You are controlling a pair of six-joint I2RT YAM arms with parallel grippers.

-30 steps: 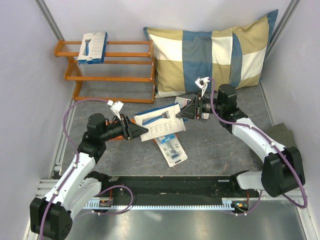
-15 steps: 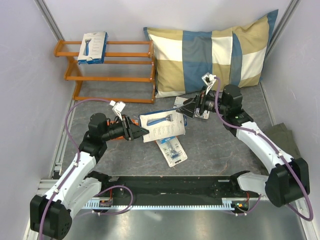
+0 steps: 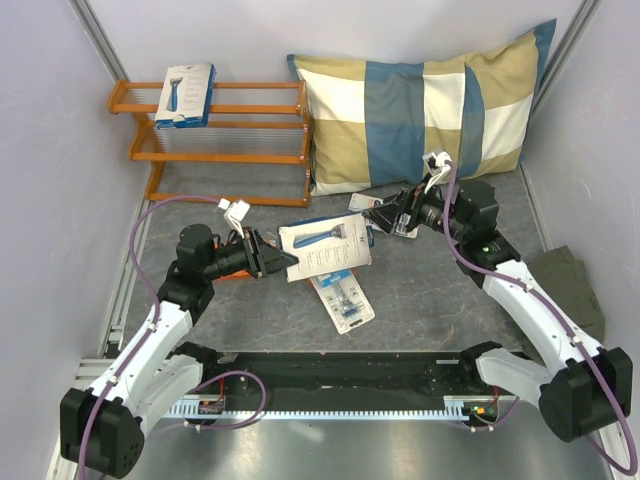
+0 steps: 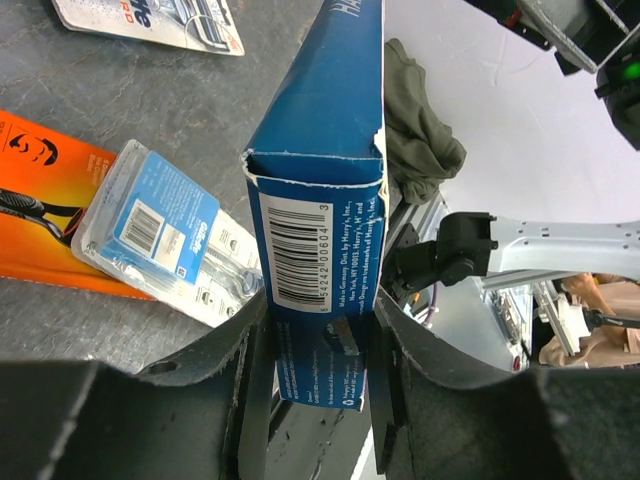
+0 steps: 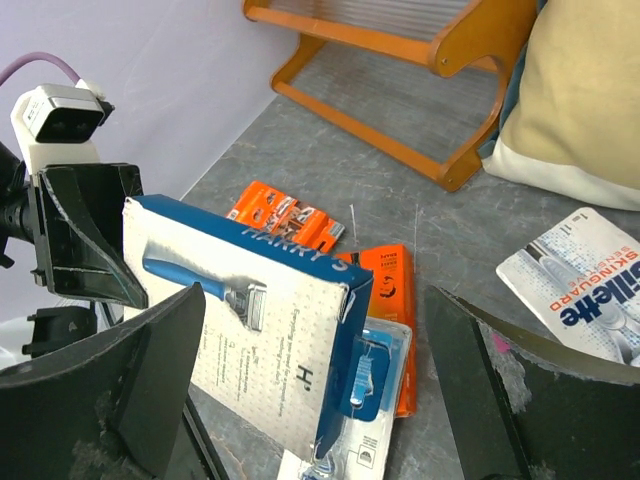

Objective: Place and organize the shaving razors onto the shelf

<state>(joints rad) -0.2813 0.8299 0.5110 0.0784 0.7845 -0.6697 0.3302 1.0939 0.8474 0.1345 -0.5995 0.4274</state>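
My left tool [image 3: 272, 262] clamps one end of the white razor box [image 3: 325, 247], lifted off the surface well in front of the shelf [image 3: 230, 150], probably to join the second box [image 3: 186, 95] on its top tier. My right tool [image 3: 385, 215] gapes wide, empty.

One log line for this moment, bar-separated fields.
left pincer: shut on white cardboard razor box | right pincer: open, empty | orange wooden shelf: one white box
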